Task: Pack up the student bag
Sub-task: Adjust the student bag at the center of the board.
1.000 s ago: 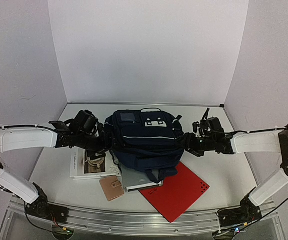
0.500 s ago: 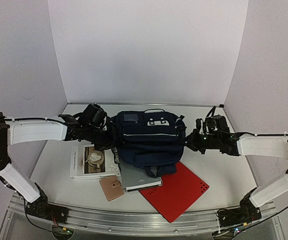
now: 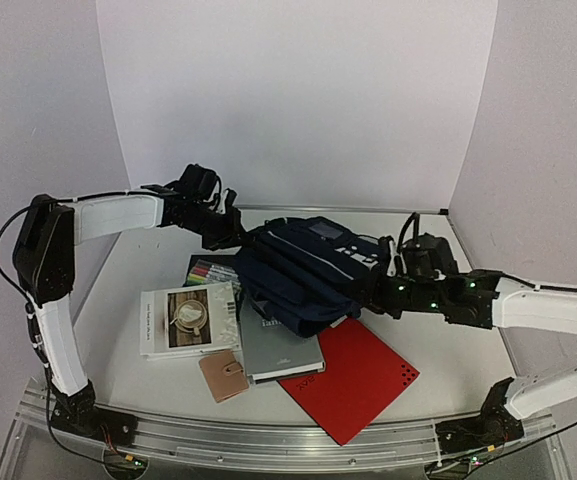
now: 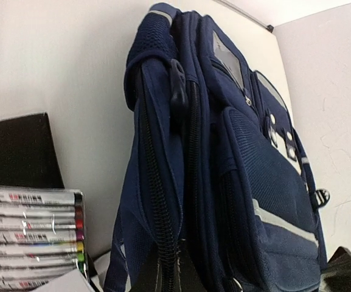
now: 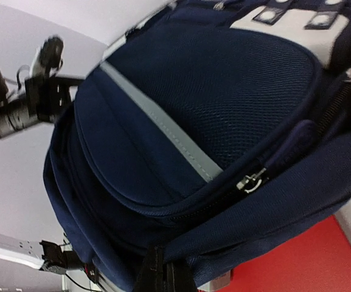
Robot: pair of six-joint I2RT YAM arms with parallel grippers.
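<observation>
While fingers clamp its fabric on both sides, navy student bag (image 3: pixel 303 270) tilted, left gripper (image 3: pixel 236 232) closed on raised end, right gripper (image 3: pixel 376 290) closed on low end, marker pack (image 3: pixel 211 270) just beside, red folder (image 3: pixel 353 375) partly beneath

Back wall (image 3: pixel 298 100): plain white, upper centre of frame.
Left wall (image 3: pixel 28 100): white, angled inward.
Right wall (image 3: pixel 558 120): white, angled inward.
Worktop (image 3: pixel 118 290): white, evenly lit.
Rail (image 3: pixel 268 440): metal, lower edge.

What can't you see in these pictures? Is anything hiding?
- Inside the student bag: all views show only its outside.
- Fingertips of the left hand and right hand: buried in bag fabric, and the wrist views cut them off.
- Part of the grey notebook: top view, under the bag.
- Writing on the red folder: too small.
</observation>
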